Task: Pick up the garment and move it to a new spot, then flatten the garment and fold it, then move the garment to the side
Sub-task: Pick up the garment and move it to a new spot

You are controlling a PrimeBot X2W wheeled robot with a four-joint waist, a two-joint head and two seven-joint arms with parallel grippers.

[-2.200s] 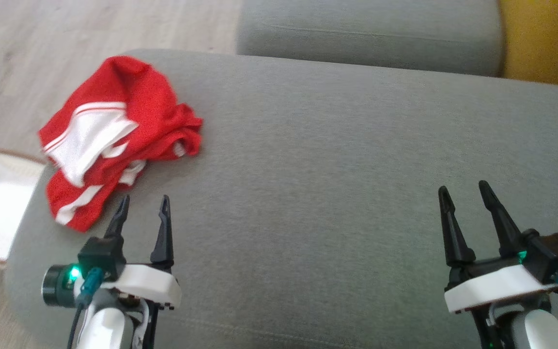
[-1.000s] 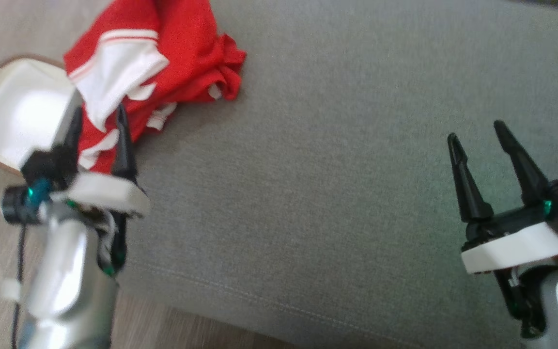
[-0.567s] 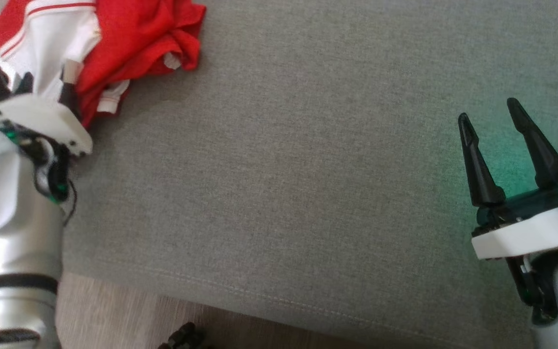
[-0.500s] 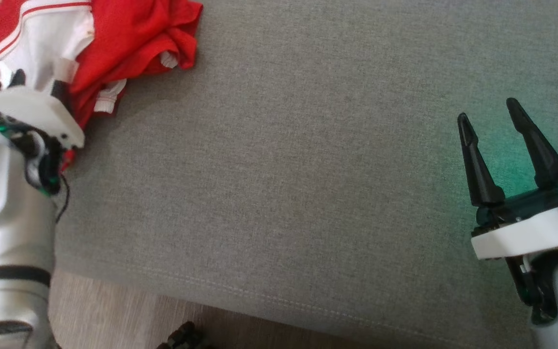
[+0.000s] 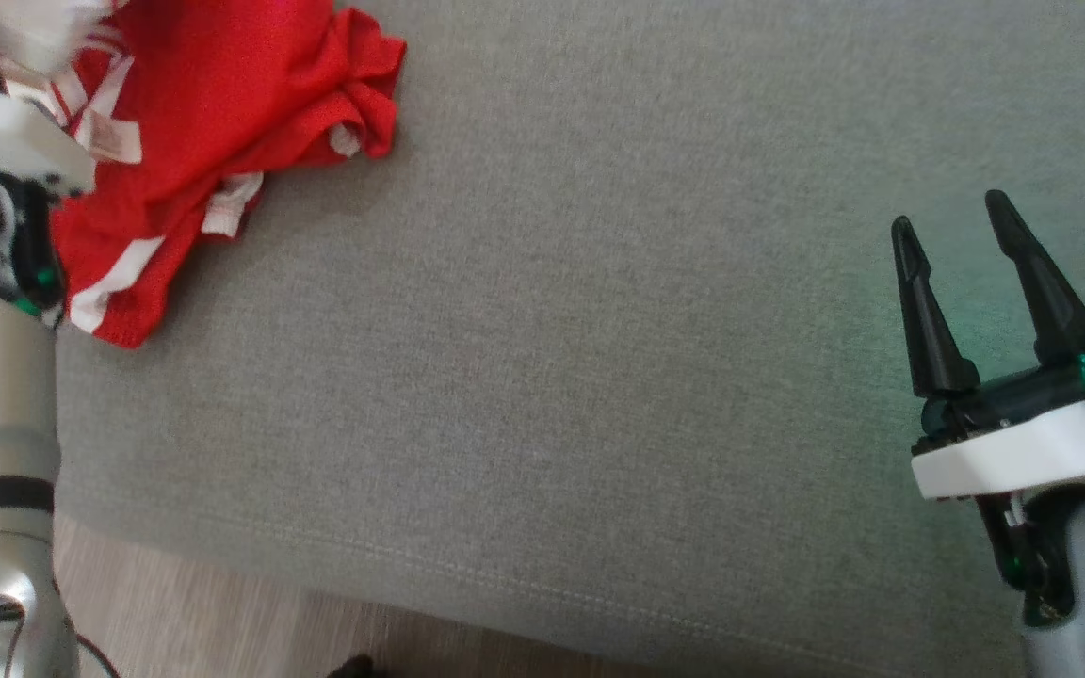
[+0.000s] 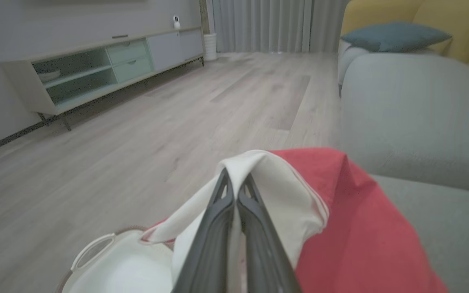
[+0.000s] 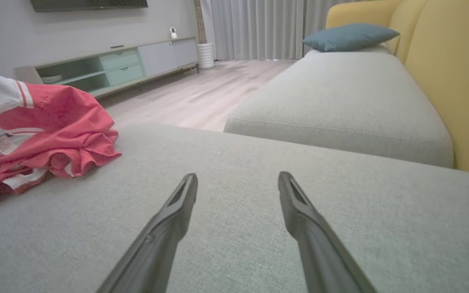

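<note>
The garment [image 5: 222, 104] is red with white panels and stripes, crumpled at the far left of the grey sofa cushion [image 5: 599, 330]. My left gripper [image 6: 235, 185] is shut on a white fold of the garment [image 6: 267, 183] and holds that part lifted, while the rest still trails on the cushion. From the right wrist view the garment [image 7: 47, 122] hangs up at the left. My right gripper [image 5: 952, 212] hovers open above the cushion's right side, far from the cloth, its fingers [image 7: 177, 199] wide apart and holding nothing.
A white basin [image 6: 112, 264] sits on the wooden floor [image 6: 136, 134] just left of the cushion, under the lifted cloth. A second grey cushion [image 7: 340, 97], a blue pillow [image 7: 348, 36] and the yellow sofa back [image 7: 454, 73] lie beyond. A low cabinet [image 6: 96, 65] lines the wall.
The camera tilted down and turned. My left gripper reached the garment's near-left edge, shut on a white fold and lifted it, so the cloth has stretched. The right gripper stayed open and moved lower.
</note>
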